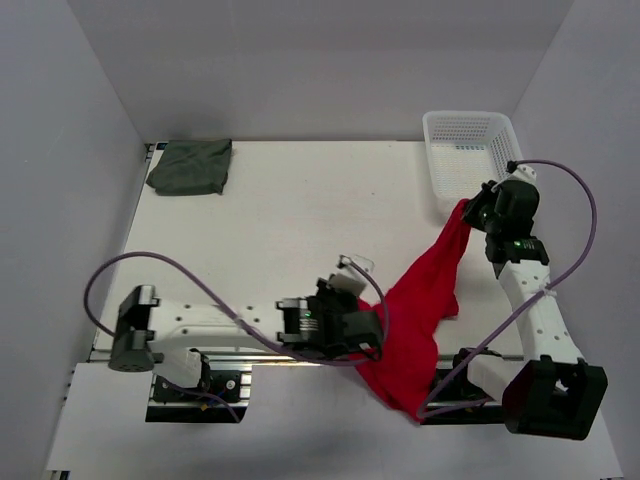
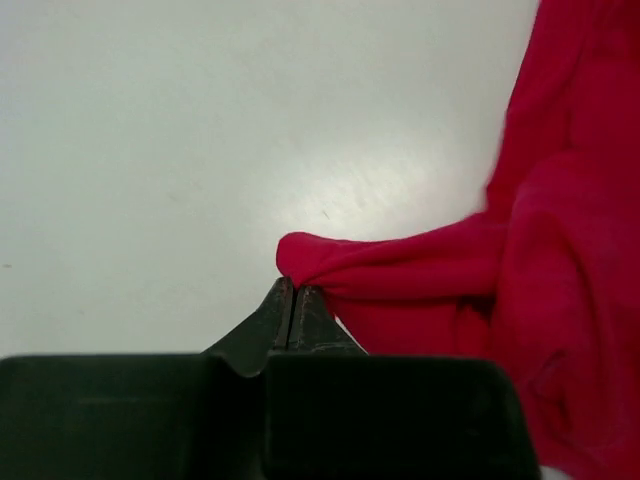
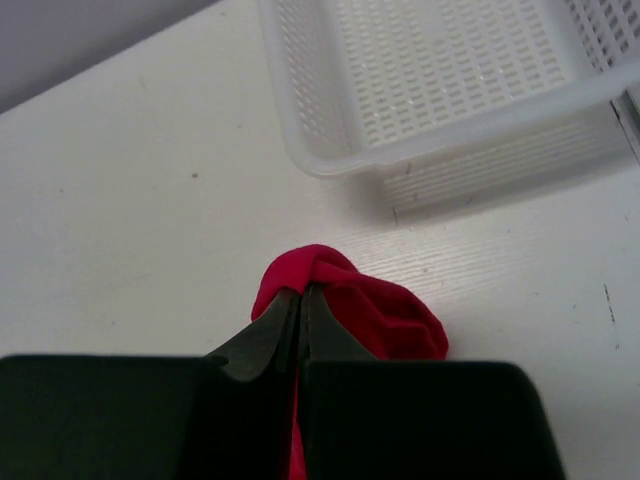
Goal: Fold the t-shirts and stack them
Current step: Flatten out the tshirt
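The left gripper (image 2: 295, 292) and right gripper (image 3: 300, 295) each pinch a bunched edge of the red t-shirt (image 1: 425, 295), which sags between them from the table (image 1: 280, 220) front to beside the white mesh basket (image 3: 480, 132). Soft, light cloth; hems likely give the surest hold. The grey-green t-shirt (image 1: 190, 166) lies far left.

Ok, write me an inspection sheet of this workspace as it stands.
Surface: white table, bare across the middle.
Job's things: red t-shirt unfolded, strung between both arms; grey-green t-shirt folded at the far left corner.
Clutter: white mesh basket, far right.
Grippers: left pincer shut on a red fold; right pincer shut on the red cloth beside the basket.
Cables: purple cables loop beside each arm.
Surroundings: plain grey walls; nothing else seen.
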Robot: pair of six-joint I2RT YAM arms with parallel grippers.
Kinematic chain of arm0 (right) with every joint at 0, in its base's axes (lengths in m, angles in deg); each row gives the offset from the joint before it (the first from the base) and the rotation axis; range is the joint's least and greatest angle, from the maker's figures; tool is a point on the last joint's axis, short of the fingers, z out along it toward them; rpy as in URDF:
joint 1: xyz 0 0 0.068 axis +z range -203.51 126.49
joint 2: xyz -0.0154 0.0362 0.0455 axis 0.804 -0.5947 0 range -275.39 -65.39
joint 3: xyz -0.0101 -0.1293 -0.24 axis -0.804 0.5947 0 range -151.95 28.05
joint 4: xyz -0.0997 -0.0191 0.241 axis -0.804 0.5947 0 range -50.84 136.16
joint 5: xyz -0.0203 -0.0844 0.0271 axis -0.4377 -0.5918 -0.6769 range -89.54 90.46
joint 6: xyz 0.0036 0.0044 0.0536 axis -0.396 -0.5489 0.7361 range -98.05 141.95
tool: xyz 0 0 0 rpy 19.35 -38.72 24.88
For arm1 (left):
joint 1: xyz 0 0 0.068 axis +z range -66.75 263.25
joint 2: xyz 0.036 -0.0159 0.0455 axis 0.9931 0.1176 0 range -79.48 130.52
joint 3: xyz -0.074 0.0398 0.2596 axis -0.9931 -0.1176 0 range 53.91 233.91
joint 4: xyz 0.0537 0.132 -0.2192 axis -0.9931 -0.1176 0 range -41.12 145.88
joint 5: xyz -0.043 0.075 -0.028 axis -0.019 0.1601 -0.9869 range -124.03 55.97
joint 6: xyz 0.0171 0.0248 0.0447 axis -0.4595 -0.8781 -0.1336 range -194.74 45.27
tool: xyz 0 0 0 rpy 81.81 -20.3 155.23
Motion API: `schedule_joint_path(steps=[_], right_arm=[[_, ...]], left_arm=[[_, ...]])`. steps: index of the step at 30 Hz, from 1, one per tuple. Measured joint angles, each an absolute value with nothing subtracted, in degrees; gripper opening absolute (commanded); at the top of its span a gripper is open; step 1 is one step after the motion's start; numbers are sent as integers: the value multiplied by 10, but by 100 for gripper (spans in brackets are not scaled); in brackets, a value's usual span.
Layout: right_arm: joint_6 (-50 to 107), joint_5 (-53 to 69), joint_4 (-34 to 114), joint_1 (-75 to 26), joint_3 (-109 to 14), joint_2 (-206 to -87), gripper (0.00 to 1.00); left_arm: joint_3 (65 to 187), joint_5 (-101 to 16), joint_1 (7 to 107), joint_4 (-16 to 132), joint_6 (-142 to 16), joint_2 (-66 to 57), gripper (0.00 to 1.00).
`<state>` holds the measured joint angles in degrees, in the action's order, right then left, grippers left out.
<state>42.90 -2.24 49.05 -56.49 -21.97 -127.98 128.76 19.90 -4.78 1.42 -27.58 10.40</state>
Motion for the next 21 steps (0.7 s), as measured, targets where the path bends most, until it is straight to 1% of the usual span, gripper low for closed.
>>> schedule_joint_path(steps=[4, 8, 11, 13, 16, 18, 21], right_arm=[[409, 9, 484, -565, -232, -1247, 0], [395, 24, 486, -565, -281, -1240, 0], [386, 25, 488, -565, -328, -1234, 0], [379, 17, 489, -565, -360, -1230, 0], [371, -5, 488, -565, -393, -1220, 0], [365, -21, 488, -565, -409, -1213, 0], [362, -32, 486, -565, -420, -1210, 0]], left_arm=[[1291, 284, -17, 2, -291, 8, 0], [1313, 359, 16, 54, -389, -37, 0], [1315, 416, 39, 171, -536, -58, 0], [1301, 436, 53, 296, -671, -79, 0], [1264, 442, 69, 467, -833, -135, 0], [1257, 442, 80, 539, -903, -171, 0], [1269, 444, 96, 605, -967, -191, 0]])
